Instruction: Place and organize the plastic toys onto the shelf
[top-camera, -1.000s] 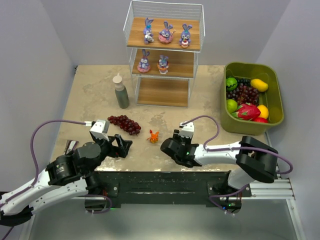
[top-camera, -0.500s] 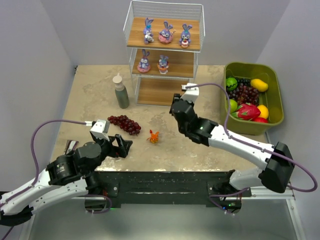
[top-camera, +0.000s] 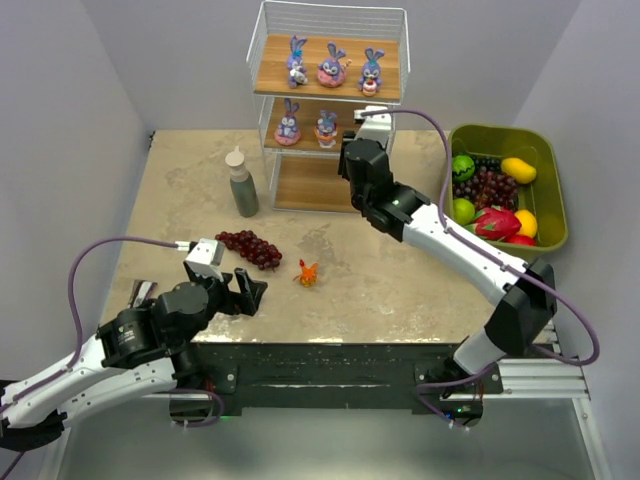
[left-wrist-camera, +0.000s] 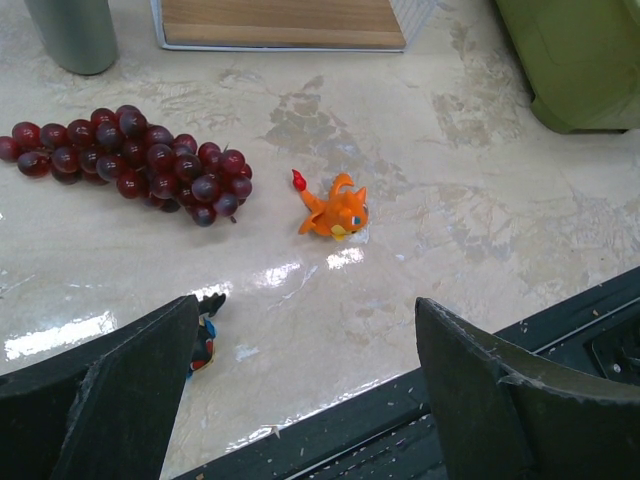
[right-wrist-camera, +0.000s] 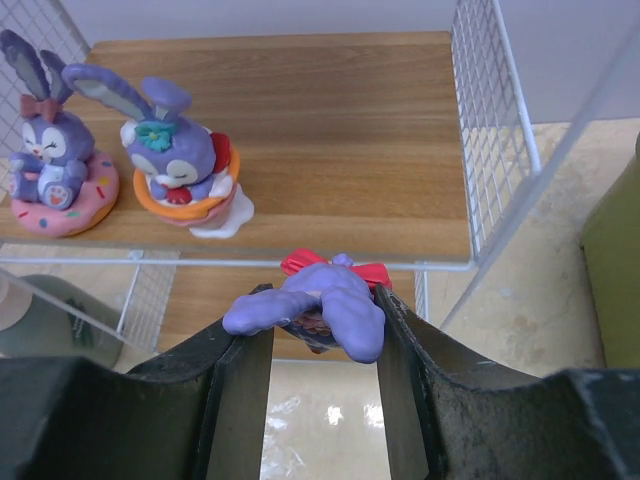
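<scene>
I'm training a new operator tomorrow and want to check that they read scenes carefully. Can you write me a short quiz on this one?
1. How many bunnies stand on the shelf's top board?
2. True or false: the right gripper holds a bunny in front of the shelf.
3. Where is the orange toy?
A. on the shelf's top board
B. on the table, beside the grapes
C. in the right gripper

Key: 1 three; 2 true; 3 B
</scene>
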